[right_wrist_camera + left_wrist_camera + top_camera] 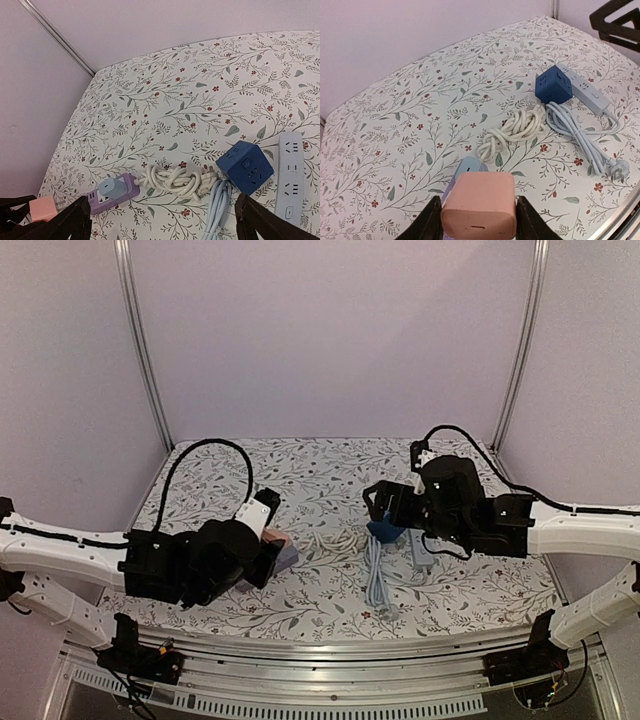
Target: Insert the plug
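The left gripper (477, 217) is clamping a pink, rounded plastic cube plug (477, 200) between partly closed jaws, well left of the dark blue plastic cube socket (245, 172). The right gripper (165, 220) is hovering above that socket, jaws spread wide and gripping nothing. A coiled white cable (175, 180) is lying just left of the socket. Farther left, a purple plastic power strip (131, 182) is carrying a light blue adapter (111, 189).
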Available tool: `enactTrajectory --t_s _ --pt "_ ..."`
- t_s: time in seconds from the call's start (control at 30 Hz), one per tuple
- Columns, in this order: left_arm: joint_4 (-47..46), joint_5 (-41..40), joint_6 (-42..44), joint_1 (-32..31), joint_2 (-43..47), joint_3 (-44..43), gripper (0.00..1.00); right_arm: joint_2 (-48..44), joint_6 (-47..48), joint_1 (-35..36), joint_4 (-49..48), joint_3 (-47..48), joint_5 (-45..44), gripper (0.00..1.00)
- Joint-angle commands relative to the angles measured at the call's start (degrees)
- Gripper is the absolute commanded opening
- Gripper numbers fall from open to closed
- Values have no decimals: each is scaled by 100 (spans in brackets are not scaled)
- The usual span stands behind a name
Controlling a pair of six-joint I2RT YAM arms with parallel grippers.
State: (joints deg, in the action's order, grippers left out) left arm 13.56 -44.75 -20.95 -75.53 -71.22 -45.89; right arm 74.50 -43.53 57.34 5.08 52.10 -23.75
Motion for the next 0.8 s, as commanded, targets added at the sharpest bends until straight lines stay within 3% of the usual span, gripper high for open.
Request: enactTrajectory --t_s 0.0,0.1,0.23,0.37,0.5,0.67,0.77 --pt "732 -533 -1324 87 391 60 0 188 199 -107 -442 -92 -128 99" --pt "1308 -862 -2386 113 439 -74 0 301 275 -170 -650 -121 -30 99" --pt "2647 -1783 -4462 130 404 -299 0 431 337 -222 -771 -145 92 99" --pt "3766 -2083 -6048 148 263 -525 0 488 336 -238 -901 -257 179 99" --pt "3920 -2076 -6154 199 21 -866 0 489 345 -281 -1016 -376 245 99" --pt "4267 -1329 -6234 508 -275 -1560 0 377 353 -306 -1146 -540 263 99" --pt "4146 -822 -6314 871 -278 -1519 0 285 361 -316 -1158 -613 258 99"
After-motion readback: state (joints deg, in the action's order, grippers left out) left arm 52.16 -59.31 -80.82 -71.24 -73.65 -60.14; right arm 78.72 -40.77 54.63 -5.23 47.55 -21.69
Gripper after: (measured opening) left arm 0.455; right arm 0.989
